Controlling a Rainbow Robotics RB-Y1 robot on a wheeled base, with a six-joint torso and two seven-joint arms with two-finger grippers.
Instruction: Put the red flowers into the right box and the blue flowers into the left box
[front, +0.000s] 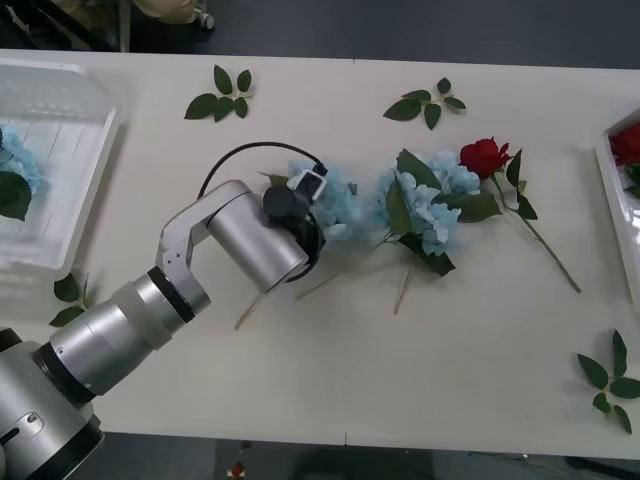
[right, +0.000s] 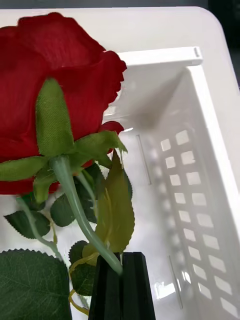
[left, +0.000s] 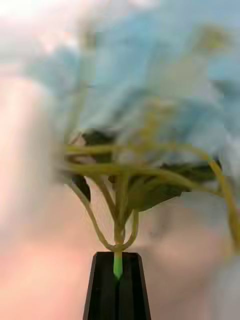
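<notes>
Your left tool (left: 118, 285) pinches a blue flower (left: 150, 75) stem mid-tabletop, bloom blurred, right tool (right: 122, 287) grips a red rose (right: 55, 95) stem over the right box (right: 200, 150), no readable writing.

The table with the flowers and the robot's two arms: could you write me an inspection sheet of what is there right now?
Surface: white table.
Job's things: one blue flower lies in the left box; two more blue flowers and a red flower lie loose on the table; red blooms already sit in the right box.
Clutter: loose leaf sprigs scattered near the table's edges.
Grippers: left gripper, mid-table, jaws shut on a blue flower's stem; right gripper, over the right box, jaws shut on a red rose's stem.
Cables: black cable looping over the left wrist.
Surroundings: dark floor beyond the table.
</notes>
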